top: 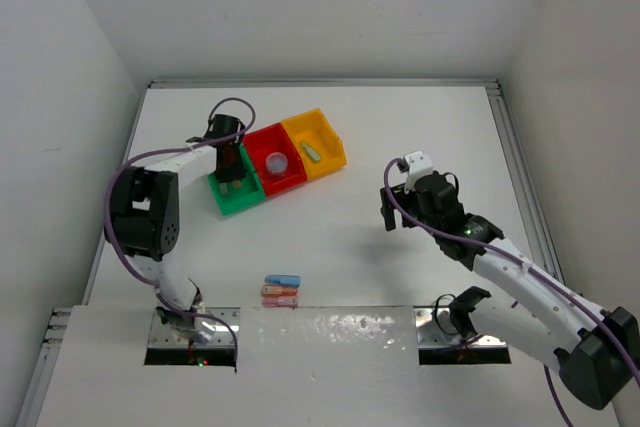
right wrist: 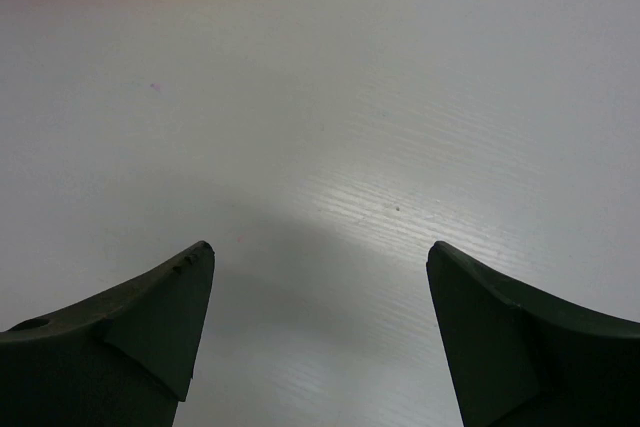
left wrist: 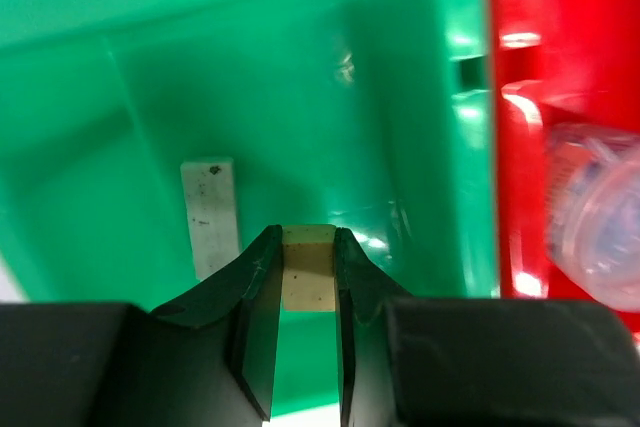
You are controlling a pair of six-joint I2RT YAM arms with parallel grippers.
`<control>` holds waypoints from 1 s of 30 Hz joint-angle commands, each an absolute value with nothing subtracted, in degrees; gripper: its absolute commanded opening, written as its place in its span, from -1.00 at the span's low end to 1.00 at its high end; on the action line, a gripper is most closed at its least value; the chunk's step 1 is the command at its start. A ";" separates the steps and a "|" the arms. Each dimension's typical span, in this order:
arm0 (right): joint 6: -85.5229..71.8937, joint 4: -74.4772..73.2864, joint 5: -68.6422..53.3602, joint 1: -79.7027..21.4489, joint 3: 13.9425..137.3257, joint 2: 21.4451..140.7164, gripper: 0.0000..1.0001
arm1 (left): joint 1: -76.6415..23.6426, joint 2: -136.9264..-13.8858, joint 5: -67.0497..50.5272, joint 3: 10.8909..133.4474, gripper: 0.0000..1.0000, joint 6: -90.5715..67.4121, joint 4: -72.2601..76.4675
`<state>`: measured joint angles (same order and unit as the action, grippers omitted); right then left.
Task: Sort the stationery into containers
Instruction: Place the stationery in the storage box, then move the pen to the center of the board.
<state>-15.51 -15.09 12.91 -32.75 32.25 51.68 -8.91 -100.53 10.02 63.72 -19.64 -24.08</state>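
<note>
My left gripper (top: 230, 169) hangs over the green bin (top: 236, 204), shut on a beige eraser block (left wrist: 307, 272) that sits between its fingertips (left wrist: 262, 247). Below, a second pale block (left wrist: 210, 215) lies flat on the green bin's floor (left wrist: 300, 97). The red bin (top: 291, 183) holds a round clear plastic tub, also visible at the right of the left wrist view. A green stick (top: 312, 150) lies in the yellow bin (top: 331, 137). Three pastel sticks (top: 281, 291) lie on the table near the front. My right gripper (top: 391, 211) is open above bare table, its jaws (right wrist: 320, 247) holding nothing.
White walls enclose the table on the left, back and right. A metal rail (top: 520, 167) runs along the right edge. A raised white panel (top: 330, 332) with both arm bases spans the near edge, just in front of the loose sticks.
</note>
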 commanded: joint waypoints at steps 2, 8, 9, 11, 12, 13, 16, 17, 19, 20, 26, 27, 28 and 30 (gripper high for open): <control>-14.68 -14.68 13.27 -32.52 35.24 51.59 0.70 | -8.70 -101.07 10.37 64.34 -0.79 -21.36 -22.24; -12.66 -15.64 10.38 -32.61 36.74 53.43 0.70 | -8.53 -101.95 9.58 65.13 -0.39 -21.80 -22.85; -12.22 -16.17 8.46 -32.69 37.00 53.87 0.70 | -8.61 -102.13 9.49 65.30 -0.36 -21.88 -22.94; -10.65 -16.78 7.39 -34.00 37.97 55.80 0.70 | -8.61 -102.22 8.97 65.92 -0.28 -22.06 -23.38; -9.94 -17.66 7.30 -34.80 38.40 56.68 0.70 | -8.61 -102.22 8.62 66.27 -0.27 -21.97 -23.64; -9.58 -18.01 7.64 -35.59 39.28 57.65 0.70 | -8.61 -102.39 8.35 67.31 -0.20 -21.62 -24.25; -8.53 -18.72 8.00 -40.23 41.39 62.48 0.69 | -8.79 -102.66 9.32 70.21 -0.07 -22.41 -27.85; -8.26 -18.02 7.13 -41.21 41.92 65.19 0.66 | -8.70 -102.48 9.32 70.57 -0.07 -22.67 -28.38; -7.21 -16.88 4.31 -44.97 43.76 68.19 0.61 | -8.61 -101.34 9.84 71.71 0.00 -22.68 -30.05; -6.77 -15.40 3.96 -46.39 44.47 71.42 0.61 | -8.61 -100.82 10.10 72.24 0.02 -22.41 -30.67; -2.90 -7.48 1.23 -57.03 50.17 84.44 0.64 | -8.44 -95.11 10.02 77.08 0.32 -19.78 -37.17; -2.12 -6.43 0.36 -59.04 52.80 88.03 0.65 | -8.61 -92.92 9.85 77.60 0.39 -18.56 -37.96; -1.85 -5.55 0.35 -60.11 53.78 89.63 0.65 | -8.61 -91.86 9.84 77.61 0.41 -17.67 -38.32; -0.71 -3.70 -1.58 -62.47 55.98 94.12 0.66 | -8.61 -88.17 10.02 77.17 0.48 -16.18 -38.76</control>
<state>-3.68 -9.98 1.91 -59.57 51.81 90.52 -8.91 -95.00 9.91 74.78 -19.25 -36.91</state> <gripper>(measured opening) 0.829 0.730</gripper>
